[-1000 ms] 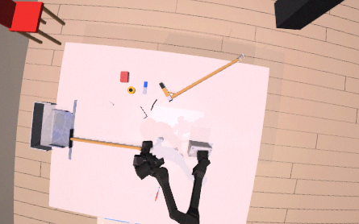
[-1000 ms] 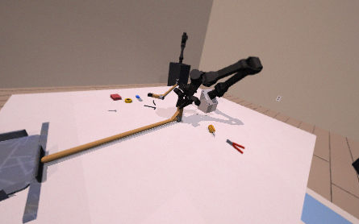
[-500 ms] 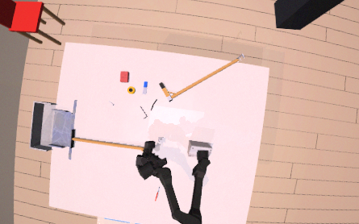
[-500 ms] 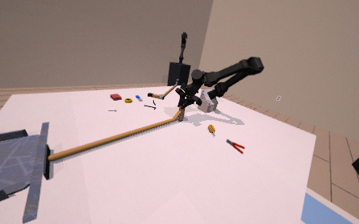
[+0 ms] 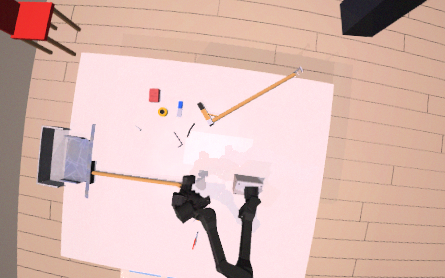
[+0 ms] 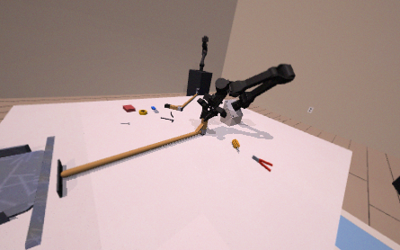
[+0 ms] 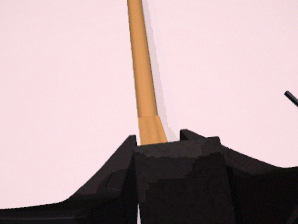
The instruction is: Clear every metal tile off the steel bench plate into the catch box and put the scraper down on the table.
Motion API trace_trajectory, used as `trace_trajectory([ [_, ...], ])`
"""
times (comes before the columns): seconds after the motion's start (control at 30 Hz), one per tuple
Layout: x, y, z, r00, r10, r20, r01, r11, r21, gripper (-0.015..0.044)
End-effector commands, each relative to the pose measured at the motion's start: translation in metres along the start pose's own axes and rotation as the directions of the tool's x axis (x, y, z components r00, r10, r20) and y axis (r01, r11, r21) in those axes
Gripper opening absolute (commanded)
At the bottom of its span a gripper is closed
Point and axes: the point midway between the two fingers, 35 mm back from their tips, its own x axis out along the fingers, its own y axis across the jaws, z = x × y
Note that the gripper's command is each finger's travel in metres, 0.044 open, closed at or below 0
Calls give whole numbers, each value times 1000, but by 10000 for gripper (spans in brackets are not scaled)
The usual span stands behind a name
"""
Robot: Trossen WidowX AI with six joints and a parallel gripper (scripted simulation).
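The long scraper's wooden handle runs from my gripper, which is shut on its end, low over the table. Its black blade is at the near end of the steel bench plate, just on the table side of the plate's cross strip. I can make out no metal tile on the plate's visible surface. The catch box is at the far end; its inside is dark and its contents cannot be told.
A grey box stands beside the arm. A second long stick lies at the back. A red block, blue-and-grey item, black hooked rod and red-handled pliers lie on the table.
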Motion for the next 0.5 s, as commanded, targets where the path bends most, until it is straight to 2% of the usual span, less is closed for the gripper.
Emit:
trace_trajectory([
  [0.0,-3,-1,-5,1000,1,2,-1,1000,-4,0],
  [0.47,-5,-12,-10,1000,-3,3,3,1000,0,0],
])
